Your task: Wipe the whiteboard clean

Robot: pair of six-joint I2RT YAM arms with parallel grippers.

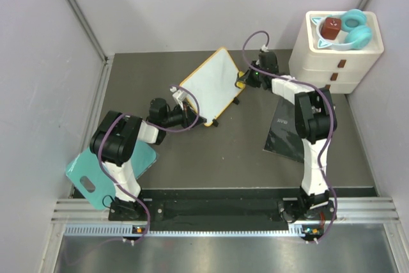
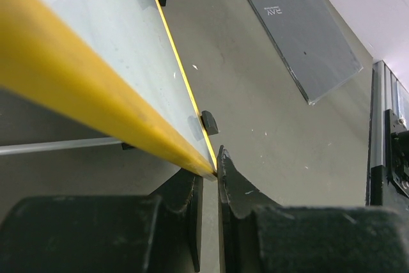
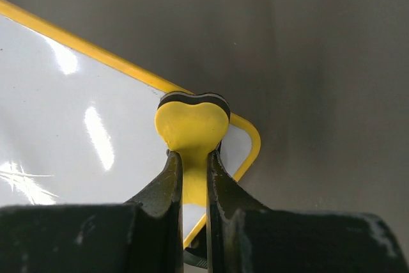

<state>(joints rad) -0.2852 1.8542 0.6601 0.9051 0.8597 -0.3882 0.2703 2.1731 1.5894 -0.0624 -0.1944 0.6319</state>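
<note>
Left pincer (image 2: 209,176) pinches the whiteboard (image 2: 108,43) corner; right pincer (image 3: 193,161) clamps a heart-shaped eraser (image 3: 192,123), its base hidden

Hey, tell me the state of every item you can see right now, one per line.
whiteboard: tilted, blank, no writing visible
left gripper: shut on the whiteboard's yellow frame
right gripper: shut on the heart eraser
heart eraser: clamped, at the whiteboard's corner
drawers: all closed
dark sheet: lying flat
cutting board: lying flat by the left arm
</note>
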